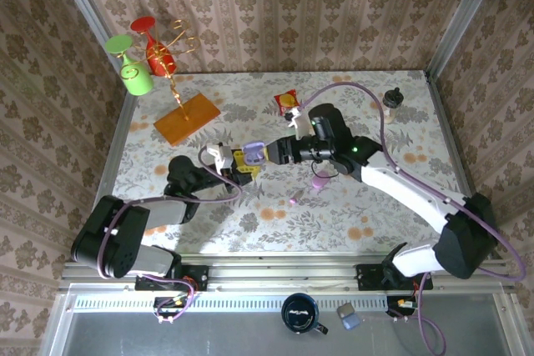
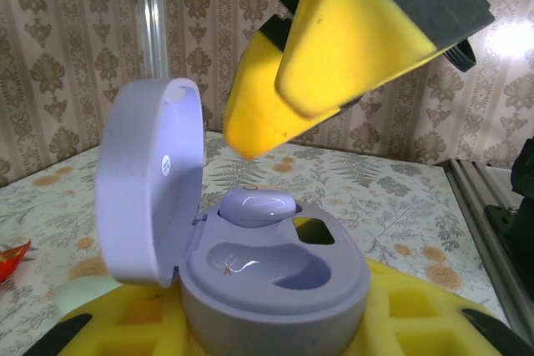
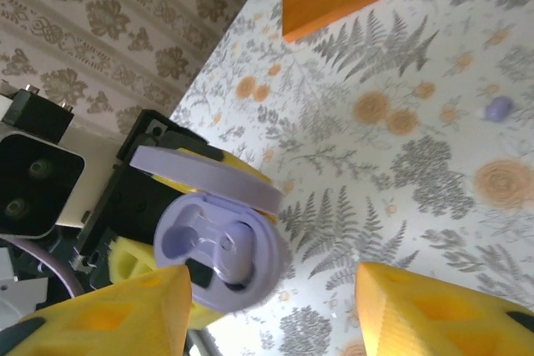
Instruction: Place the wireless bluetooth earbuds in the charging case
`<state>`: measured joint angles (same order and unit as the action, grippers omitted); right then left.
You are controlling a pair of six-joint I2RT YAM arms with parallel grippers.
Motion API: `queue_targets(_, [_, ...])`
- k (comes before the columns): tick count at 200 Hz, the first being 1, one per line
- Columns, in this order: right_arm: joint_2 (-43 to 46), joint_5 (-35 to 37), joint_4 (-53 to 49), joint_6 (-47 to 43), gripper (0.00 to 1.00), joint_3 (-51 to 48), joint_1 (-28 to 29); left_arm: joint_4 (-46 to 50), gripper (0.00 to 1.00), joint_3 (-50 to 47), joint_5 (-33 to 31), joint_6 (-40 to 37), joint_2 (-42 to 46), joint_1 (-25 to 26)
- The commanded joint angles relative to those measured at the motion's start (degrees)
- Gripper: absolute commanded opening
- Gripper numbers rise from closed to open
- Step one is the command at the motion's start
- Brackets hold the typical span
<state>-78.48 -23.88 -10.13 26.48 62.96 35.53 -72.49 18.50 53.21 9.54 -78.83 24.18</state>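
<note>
Top view: both arms meet mid-table. The left arm is folded low from the near-left corner. The right arm reaches in a long line from the near-right corner, wrist turned toward the left arm. The left pincer point(image 1: 239, 164) is clamped on the lilac charging case point(image 1: 253, 154), held off the table point(image 1: 400, 206) between its yellow pads. The right pincer point(image 1: 269, 153) sits just beside the case.

Also in the top view: a small pinkish bit point(image 1: 294, 201) on the table near the right forearm, and a lilac piece point(image 1: 321, 179) under that arm, too small to identify. An orange board point(image 1: 186, 118) with a gold stand carrying red and green cups is far-left. A red-yellow packet point(image 1: 286, 103) lies near the far edge.

Left wrist view gives the case interior: lid point(image 2: 150, 181) swung open and upright on the left. One seated earbud point(image 2: 254, 206) fills the far slot and the near slot is bare. The right pincer's yellow fingers point(image 2: 334, 47) hang just above the case, apart from it.

Right wrist view: its two yellow fingertips stand well apart with nothing between them, jaws open, case below and between. A loose lilac earbud point(image 3: 498, 107) lies on the floral table, well apart from the case.

Writing: a tiny round mark on the inside of the lid, too small to read.
</note>
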Motion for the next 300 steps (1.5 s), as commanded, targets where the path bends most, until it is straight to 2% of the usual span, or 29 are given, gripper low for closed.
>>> queue_targets(1, [2.9, 4.8, 11.1, 6.8, 0.56, -5.1, -2.4, -1.5, 0.24, -2.5, -1.1, -1.7, 3.0, -1.9])
queue_targets(15, [2.1, 6.6, 14.6, 10.1, 0.56, -7.2, -3.9, -1.5, 0.24, -4.4, -2.1, -1.6, 4.8, -3.1])
queue_targets(47, [-7.2, 12.4, 9.8, 9.9, 0.55, -3.1, -4.6, -1.1, 0.24, -7.6, -3.6, -1.6, 9.5, -4.7])
queue_targets(73, [-16.8, 11.6, 10.7, 12.6, 0.54, 1.6, -4.6, 1.8, 0.24, -8.5, -4.7, -1.9, 12.6, -4.8])
queue_targets(115, [-30.8, 10.5, 12.1, 20.0, 0.46, 9.5, -4.6, 4.9, 0.23, -10.1, -7.5, -3.3, 16.7, -4.6])
queue_targets(161, [-42.1, 5.7, 13.1, 24.5, 0.40, 17.5, -4.6, 10.9, 0.23, -10.9, -8.9, -9.1, 19.5, -4.2])
queue_targets(252, [-51.3, 4.8, 11.4, 26.2, 0.35, 25.5, -4.7, 10.0, 0.20, -12.7, -13.4, -12.8, 17.4, -4.1])
queue_targets(300, [-53.1, 3.4, 9.1, 25.5, 0.34, 27.3, -4.5, 10.1, 0.20, -10.8, -11.4, -10.4, 15.6, -4.6])
